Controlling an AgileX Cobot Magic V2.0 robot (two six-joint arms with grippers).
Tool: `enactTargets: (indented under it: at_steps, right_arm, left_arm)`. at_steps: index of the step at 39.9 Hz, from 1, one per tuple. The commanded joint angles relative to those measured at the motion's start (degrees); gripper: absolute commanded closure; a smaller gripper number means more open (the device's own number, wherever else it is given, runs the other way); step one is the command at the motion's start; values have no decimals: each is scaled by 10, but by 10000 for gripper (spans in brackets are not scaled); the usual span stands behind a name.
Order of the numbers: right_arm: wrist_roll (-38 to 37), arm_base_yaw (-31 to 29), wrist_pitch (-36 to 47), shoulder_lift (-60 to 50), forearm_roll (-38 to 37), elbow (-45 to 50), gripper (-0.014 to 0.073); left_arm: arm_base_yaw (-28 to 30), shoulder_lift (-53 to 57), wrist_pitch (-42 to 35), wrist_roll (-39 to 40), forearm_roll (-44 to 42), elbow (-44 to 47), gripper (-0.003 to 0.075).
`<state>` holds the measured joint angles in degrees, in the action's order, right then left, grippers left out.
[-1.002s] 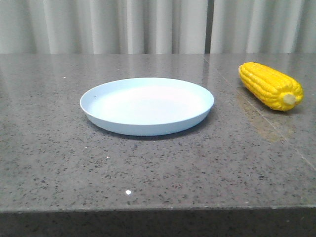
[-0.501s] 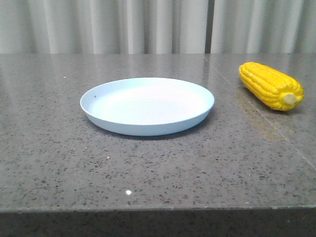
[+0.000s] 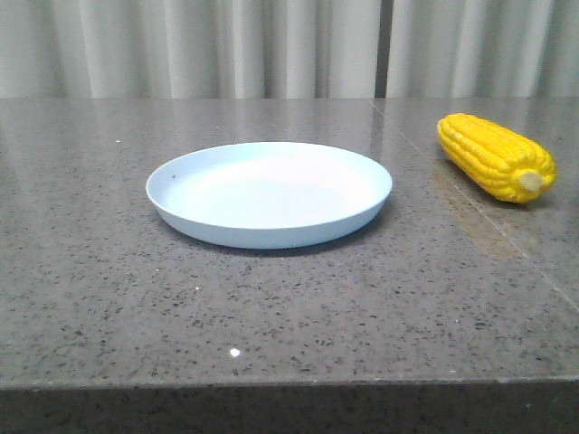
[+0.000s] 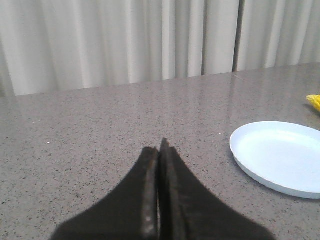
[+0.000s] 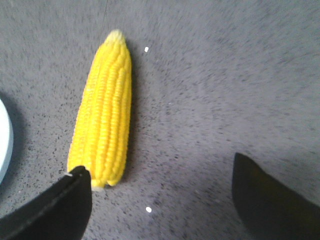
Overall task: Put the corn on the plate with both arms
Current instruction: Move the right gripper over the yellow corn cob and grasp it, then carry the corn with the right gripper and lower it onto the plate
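On the speckled grey stone bench [image 3: 298, 307], the glossy, kernel-ridged corn [image 3: 495, 156] lay right of the smooth round plate [image 3: 270, 193], apart, under my spread right tool [image 5: 160, 195]; my left tool [image 4: 160, 155] stayed pressed closed, empty.

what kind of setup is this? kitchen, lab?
Most likely a staged test bench, not a working kitchen. A bare speckled grey stone-look counter carries only a pale blue plate and a glossy, plastic-looking corn cob, and plain pale curtains close off the whole background.
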<state>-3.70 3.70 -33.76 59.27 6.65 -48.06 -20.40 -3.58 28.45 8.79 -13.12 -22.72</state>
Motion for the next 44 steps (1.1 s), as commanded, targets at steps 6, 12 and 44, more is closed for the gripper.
enactTargets:
  at_steps: [6,12,44]
  right_arm:
    - [5,55,6,131,34,-101,-7]
    - [5,68,7,204,47,-144,-7]
    - [-16,81,-77,236,53,-242,584]
  left_arm:
    - [-1,-6,-48,3,1,-13,741]
    - [-1,-6,-48,3,1,-13,741]
    - [-1,-6,-48,3,1,-13,741]
